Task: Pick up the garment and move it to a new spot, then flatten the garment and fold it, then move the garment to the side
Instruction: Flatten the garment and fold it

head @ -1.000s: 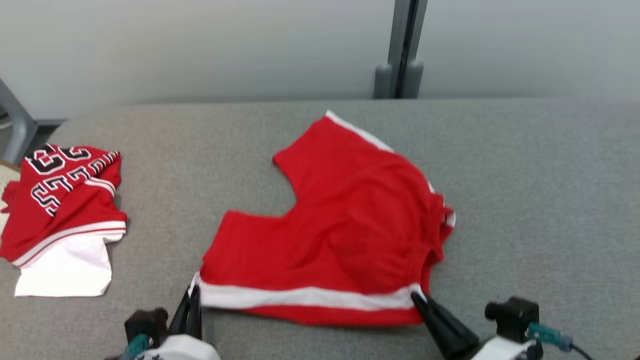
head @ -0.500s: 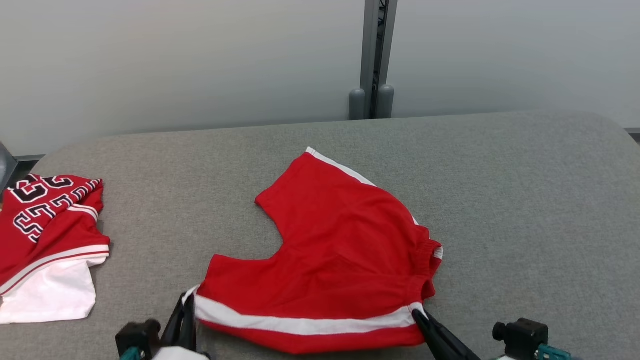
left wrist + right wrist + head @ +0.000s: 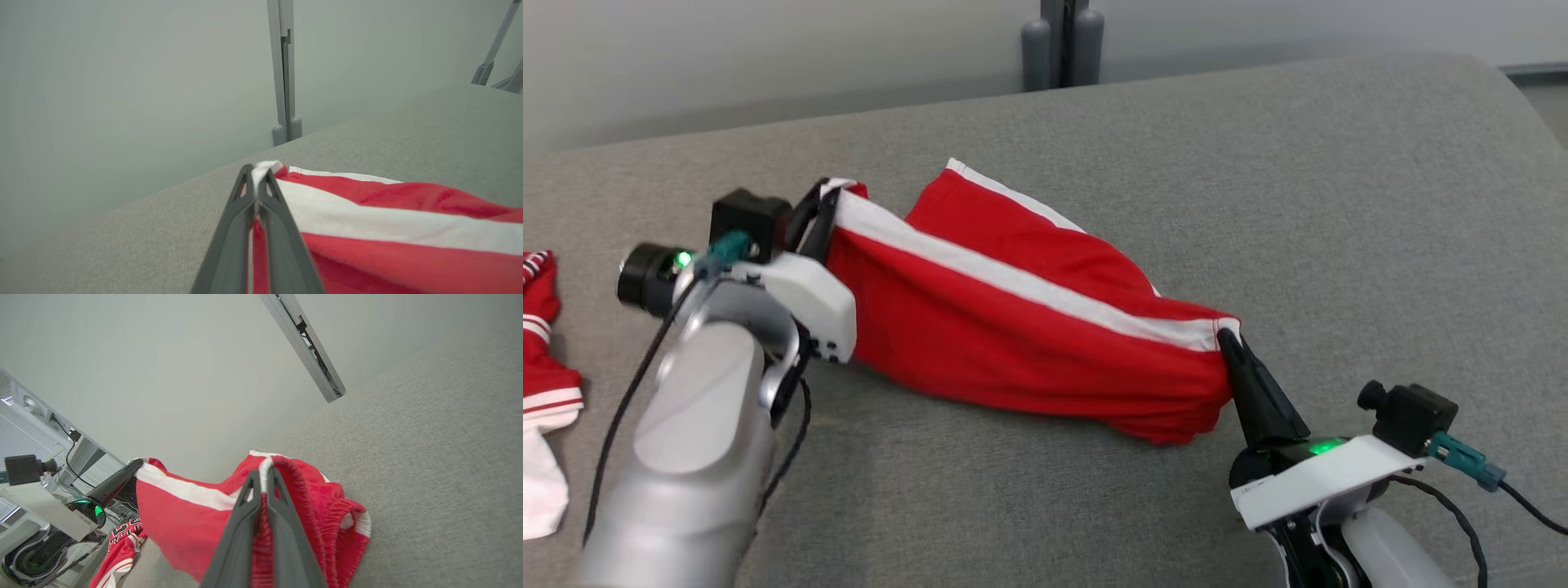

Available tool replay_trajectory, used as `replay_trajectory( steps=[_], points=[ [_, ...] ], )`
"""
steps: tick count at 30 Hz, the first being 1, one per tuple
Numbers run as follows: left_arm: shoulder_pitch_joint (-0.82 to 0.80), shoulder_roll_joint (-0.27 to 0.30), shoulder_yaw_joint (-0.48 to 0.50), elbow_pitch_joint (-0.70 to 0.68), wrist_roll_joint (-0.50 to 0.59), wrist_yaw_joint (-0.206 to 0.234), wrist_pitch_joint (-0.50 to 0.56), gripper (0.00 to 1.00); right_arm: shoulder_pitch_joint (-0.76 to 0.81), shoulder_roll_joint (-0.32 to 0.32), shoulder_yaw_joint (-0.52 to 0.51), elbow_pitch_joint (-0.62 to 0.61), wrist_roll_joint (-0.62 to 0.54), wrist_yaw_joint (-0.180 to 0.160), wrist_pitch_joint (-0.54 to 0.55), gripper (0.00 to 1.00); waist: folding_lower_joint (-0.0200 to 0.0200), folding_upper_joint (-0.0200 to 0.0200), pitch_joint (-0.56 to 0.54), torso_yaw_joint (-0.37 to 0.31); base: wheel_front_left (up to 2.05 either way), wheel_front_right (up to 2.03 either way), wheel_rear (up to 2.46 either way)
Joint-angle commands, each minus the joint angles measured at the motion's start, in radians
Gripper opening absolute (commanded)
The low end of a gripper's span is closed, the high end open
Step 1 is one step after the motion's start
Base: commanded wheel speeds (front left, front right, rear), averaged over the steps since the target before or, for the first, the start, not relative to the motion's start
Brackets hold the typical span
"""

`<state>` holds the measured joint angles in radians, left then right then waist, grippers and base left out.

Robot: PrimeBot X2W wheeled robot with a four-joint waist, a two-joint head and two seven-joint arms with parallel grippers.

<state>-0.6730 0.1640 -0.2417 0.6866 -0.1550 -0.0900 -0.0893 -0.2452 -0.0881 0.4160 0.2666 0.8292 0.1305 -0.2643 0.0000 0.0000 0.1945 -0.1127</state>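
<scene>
The garment (image 3: pixel 1013 335) is a pair of red shorts with a white side stripe, stretched between my two grippers above the grey table (image 3: pixel 1339 204). My left gripper (image 3: pixel 821 204) is shut on the leg-hem corner at the stripe's left end, raised off the surface. Its fingers (image 3: pixel 245 220) pinch the white edge of the garment (image 3: pixel 367 220). My right gripper (image 3: pixel 1227 339) is shut on the waistband corner at the stripe's right end. Its fingers (image 3: pixel 249 522) clamp the elastic band of the garment (image 3: pixel 184 522). The lower part of the cloth sags onto the table.
Another red and white garment with black numbers (image 3: pixel 543 343) lies at the table's left edge, also seen low in the right wrist view (image 3: pixel 120 543). A grey post (image 3: pixel 1058 41) stands behind the table against a pale wall. Bare grey table lies to the right and front.
Both grippers have lifted the near striped edge off the table and carried it away from me, the left one higher. The shorts hang stretched instead of lying flat. The camera has also shifted.
</scene>
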Motion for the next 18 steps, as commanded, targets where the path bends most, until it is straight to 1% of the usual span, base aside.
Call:
replay_trajectory(
  steps=[1,5,7,8,12,18],
  points=[
    [-0.053,0.007,-0.012,0.03,0.013,-0.01,0.009,0.0,-0.021,0.008,-0.016,0.013,-0.012,0.0,0.0,0.0,0.0,0.0,0.057,-0.048,0.0,0.0,0.0],
    [-0.178,0.015,-0.055,0.122,0.03,-0.023,0.035,0.0,-0.058,0.03,-0.051,0.038,-0.031,0.0,0.0,0.0,0.0,0.0,0.098,-0.075,0.0,0.0,0.0],
    [-0.224,0.008,-0.075,0.164,0.036,-0.03,0.041,0.0,-0.068,0.034,-0.066,0.045,-0.037,0.0,0.0,0.0,0.0,0.0,0.116,-0.084,0.0,0.0,0.0],
    [-0.224,0.008,-0.075,0.164,0.036,-0.03,0.041,0.0,-0.068,0.034,-0.066,0.045,-0.037,0.0,0.0,0.0,0.0,0.0,0.116,-0.084,0.0,0.0,0.0],
    [-0.308,0.014,-0.106,0.245,0.053,-0.032,0.036,0.0,-0.083,0.035,-0.049,0.03,-0.003,0.0,0.0,0.0,0.0,0.0,0.148,-0.104,0.0,0.0,0.0],
    [-0.396,0.011,-0.129,0.349,0.062,-0.035,0.004,0.0,-0.103,0.034,-0.031,0.019,0.017,0.0,0.0,0.0,0.0,0.0,0.187,-0.129,0.0,0.0,0.0]
  ],
)
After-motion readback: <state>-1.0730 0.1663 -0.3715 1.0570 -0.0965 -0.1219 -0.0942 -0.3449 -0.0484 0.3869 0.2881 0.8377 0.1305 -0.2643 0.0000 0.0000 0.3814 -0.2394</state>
